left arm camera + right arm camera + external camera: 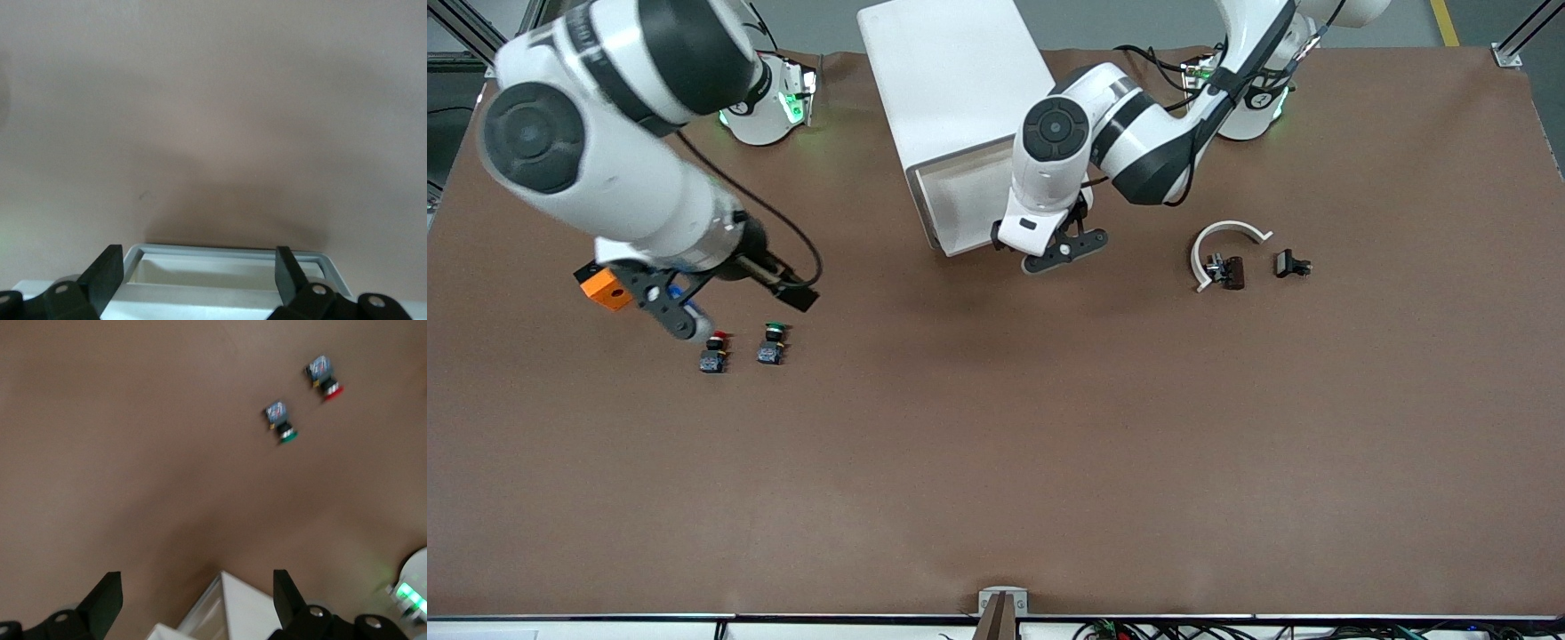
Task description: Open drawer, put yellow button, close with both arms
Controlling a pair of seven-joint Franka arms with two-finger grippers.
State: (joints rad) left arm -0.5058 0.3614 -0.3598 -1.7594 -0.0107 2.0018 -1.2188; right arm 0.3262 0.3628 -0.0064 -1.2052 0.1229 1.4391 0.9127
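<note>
The white cabinet (951, 89) stands at the table's back. Its top drawer (965, 200) is pulled out, and the part of its white tray that shows is empty. My left gripper (1063, 251) is open and empty, well above the table beside the drawer's front edge. In the left wrist view the drawer's rim (233, 252) lies between the open fingers of the left gripper (200, 273). My right gripper (680, 316) is open and empty, raised high at the right arm's end. In its wrist view (197, 600) a cabinet corner (247, 607) shows between the fingers. The yellow button is out of view.
A red-capped button (714, 349) (325, 379) and a green-capped button (772, 342) (280, 421) lie side by side on the brown table. An orange block (607, 289) shows by the right wrist. A white curved piece (1223, 244) and small black parts (1291, 264) lie toward the left arm's end.
</note>
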